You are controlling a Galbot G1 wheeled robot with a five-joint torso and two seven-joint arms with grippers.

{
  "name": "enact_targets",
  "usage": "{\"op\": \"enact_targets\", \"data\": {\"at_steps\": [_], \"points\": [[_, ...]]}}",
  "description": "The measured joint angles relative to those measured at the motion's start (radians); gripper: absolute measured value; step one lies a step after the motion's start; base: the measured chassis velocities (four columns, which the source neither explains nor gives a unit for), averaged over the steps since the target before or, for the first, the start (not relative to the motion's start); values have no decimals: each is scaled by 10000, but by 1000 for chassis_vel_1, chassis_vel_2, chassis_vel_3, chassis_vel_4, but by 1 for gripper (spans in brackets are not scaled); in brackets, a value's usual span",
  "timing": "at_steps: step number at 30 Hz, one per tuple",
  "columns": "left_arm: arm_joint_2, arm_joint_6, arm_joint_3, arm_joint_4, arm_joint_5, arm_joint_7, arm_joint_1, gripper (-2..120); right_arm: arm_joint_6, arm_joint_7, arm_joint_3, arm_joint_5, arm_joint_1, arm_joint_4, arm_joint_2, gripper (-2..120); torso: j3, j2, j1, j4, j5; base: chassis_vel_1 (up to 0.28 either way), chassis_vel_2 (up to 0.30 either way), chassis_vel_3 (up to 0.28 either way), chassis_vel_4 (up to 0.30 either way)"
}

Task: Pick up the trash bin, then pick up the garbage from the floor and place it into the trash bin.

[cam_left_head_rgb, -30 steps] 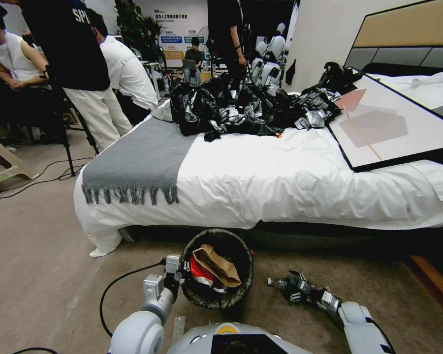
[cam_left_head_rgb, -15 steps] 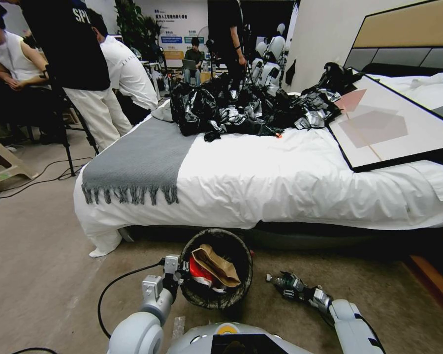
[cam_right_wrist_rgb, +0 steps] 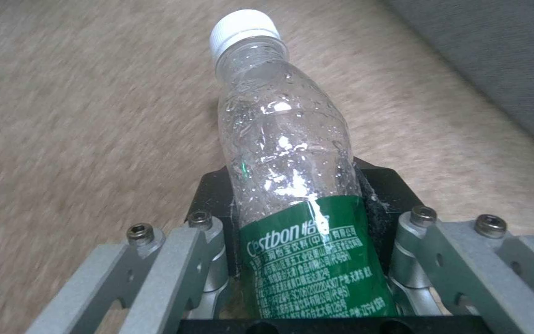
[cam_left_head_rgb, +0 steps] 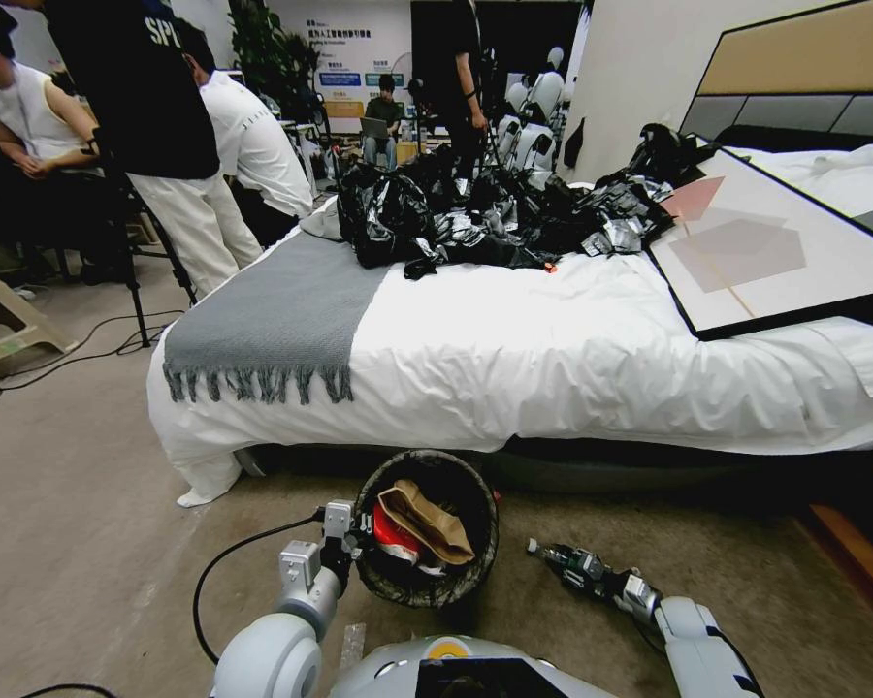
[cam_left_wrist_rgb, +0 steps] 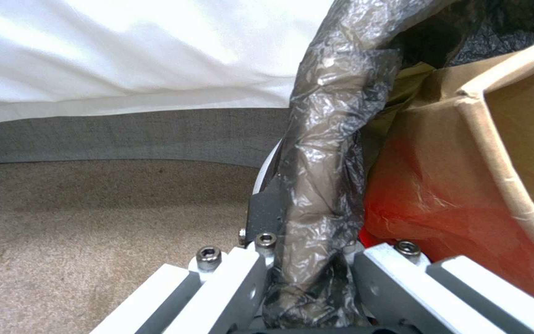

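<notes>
- Trash bin [cam_left_head_rgb: 427, 582]: a small round white plastic bin lined with a crinkled dark brown-black plastic bag, standing on the beige carpeted floor [cam_left_head_rgb: 87, 543] just in front of the white-sheeted bed [cam_left_head_rgb: 553, 359].
- Inside the bin lie a crumpled brown paper bag [cam_left_head_rgb: 427, 523] and, under it, a red-and-white wrapper [cam_left_head_rgb: 393, 538]; in my left wrist view the paper bag [cam_left_wrist_rgb: 514, 153] sits against the red wrapper [cam_left_wrist_rgb: 428, 195].
- My left gripper [cam_left_head_rgb: 351, 543] is at the bin's left edge, its jaws clenched over the rim, one inside and one outside. In the left wrist view the bag-covered rim [cam_left_wrist_rgb: 326, 185] runs straight up between the jaws of the left gripper [cam_left_wrist_rgb: 307, 278], with a sliver of the white wall showing beside it.
- My right gripper [cam_left_head_rgb: 577, 567] hangs low over the carpet to the right of the bin, near it but apart from it, jaws grasping a small clear plastic bottle [cam_left_head_rgb: 553, 557] with a green label and a white cap.
- In the right wrist view the bottle [cam_right_wrist_rgb: 292, 185] is clamped at its labelled lower part in the right gripper [cam_right_wrist_rgb: 307, 278]; the cap end points away from my wrist, and droplets cling inside the clear upper part.
- On the bed lie a grey fringed throw [cam_left_head_rgb: 272, 320], a heap of black and silver plastic sheeting [cam_left_head_rgb: 495, 218] and a large framed picture [cam_left_head_rgb: 776, 247].
</notes>
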Motion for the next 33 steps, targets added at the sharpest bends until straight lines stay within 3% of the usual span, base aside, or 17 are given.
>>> {"op": "enact_targets", "data": {"at_steps": [1,3,8,10,11,13,15,17,18,20,24,28,33], "points": [[0,0,0,0,0,0,0,0,0,0,0,0,0,0,0,33,0,0,0,0,0,0,0,0,0],[26,3,22,28,4,1,13,0,113,257,-440,1814,-376,743,46,32,0,0,1,-3,7,0,0,0,0],[32,18,31,67,9,0,8,0,205,424,-778,3396,-924,2407,207,30,0,-1,0,8,-3,0,0,0,0],[35,21,31,105,15,0,12,0,-28,560,-1061,4466,-1505,4045,283,30,0,-1,0,5,-2,0,0,0,0],[35,21,31,105,15,0,12,0,-28,560,-1061,4466,-1505,4045,283,30,0,-1,0,5,-2,0,0,0,0],[37,22,42,144,23,0,20,0,-272,652,-1264,5340,-2004,5569,368,30,0,0,0,2,-3,0,0,0,0],[38,21,50,155,33,0,18,0,-307,668,-1306,5506,-2106,5934,387,30,0,0,1,2,2,0,0,0,0],[20,22,140,203,103,-1,5,0,-505,773,-1555,6224,-2541,7628,406,30,-1,-1,1,7,-10,0,0,0,0],[20,22,140,203,103,-1,5,0,-505,773,-1555,6224,-2541,7628,406,30,-1,-1,1,7,-10,0,0,0,0],[-7,22,208,220,150,-2,-16,0,-744,854,-1839,6846,-2966,9155,382,30,0,0,1,2,-4,0,0,0,0],[31,22,271,231,165,0,-19,0,-1174,879,-2350,7480,-3359,10856,272,30,0,0,0,5,-3,0,0,0,0],[4,22,340,232,208,0,-44,0,-1583,880,-3022,7601,-3579,11808,122,30,-1,0,0,4,-4,0,0,0,0],[-95,21,460,230,260,1,-72,0,-1836,974,-4010,7219,-3660,12069,97,30,0,0,0,4,-3,0,0,0,0]]}}
